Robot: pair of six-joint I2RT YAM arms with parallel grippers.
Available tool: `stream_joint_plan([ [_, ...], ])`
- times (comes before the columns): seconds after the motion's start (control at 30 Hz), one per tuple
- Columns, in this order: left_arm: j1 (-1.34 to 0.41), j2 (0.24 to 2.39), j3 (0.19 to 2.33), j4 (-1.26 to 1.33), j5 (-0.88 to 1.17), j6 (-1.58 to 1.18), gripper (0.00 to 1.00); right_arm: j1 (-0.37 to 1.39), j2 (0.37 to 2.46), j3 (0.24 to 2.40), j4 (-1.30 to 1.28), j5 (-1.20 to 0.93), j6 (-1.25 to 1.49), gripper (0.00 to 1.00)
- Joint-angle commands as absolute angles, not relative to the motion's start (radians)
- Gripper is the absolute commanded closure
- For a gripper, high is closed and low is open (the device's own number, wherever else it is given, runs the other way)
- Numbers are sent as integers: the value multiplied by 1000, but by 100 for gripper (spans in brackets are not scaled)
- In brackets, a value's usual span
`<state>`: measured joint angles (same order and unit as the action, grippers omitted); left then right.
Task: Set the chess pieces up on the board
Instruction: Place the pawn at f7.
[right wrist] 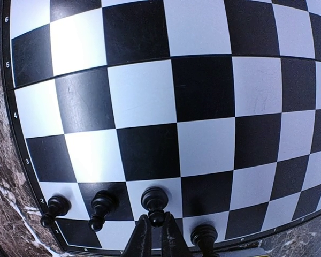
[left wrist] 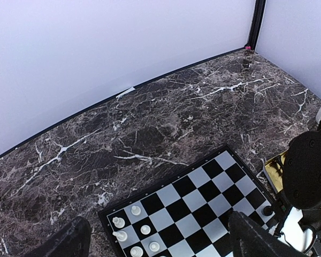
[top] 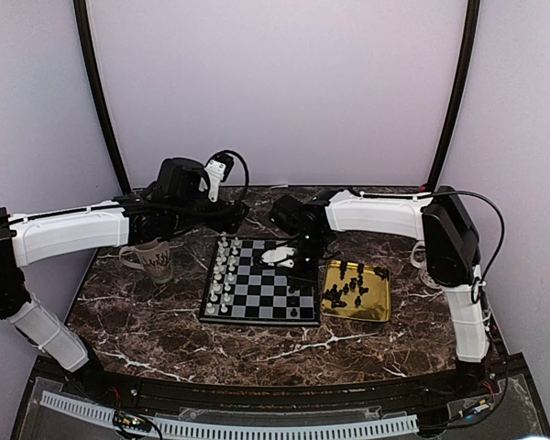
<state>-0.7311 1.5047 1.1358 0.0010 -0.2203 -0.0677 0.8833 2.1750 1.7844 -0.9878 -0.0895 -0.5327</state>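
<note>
Four tiny black chess pieces edge the black-and-grey chequered board at six o'clock. The right claw pinches one pawn: centre it, then lift straight off. The left claw gapes empty.

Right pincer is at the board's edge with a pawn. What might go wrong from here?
The right pincer pinches a tiny black pawn on the black-and-pale chequered board; neighbouring black pawns stand close, so a skewed retreat may topple them. If the pawn sticks to the pincer, it may lift off its square.

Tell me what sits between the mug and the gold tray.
The board, pale pieces lining its side nearest the mug; the top view shows it.
</note>
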Motion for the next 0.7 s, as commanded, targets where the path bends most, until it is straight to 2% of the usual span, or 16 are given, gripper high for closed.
stream_joint_plan([
  [0.0,-733,1469,1126,14,-205,-66,8,890,2171,1784,-994,-77,-517,92],
  [0.67,-733,1473,1129,11,-187,-69,8,890,2197,1826,-997,-119,-505,84],
])
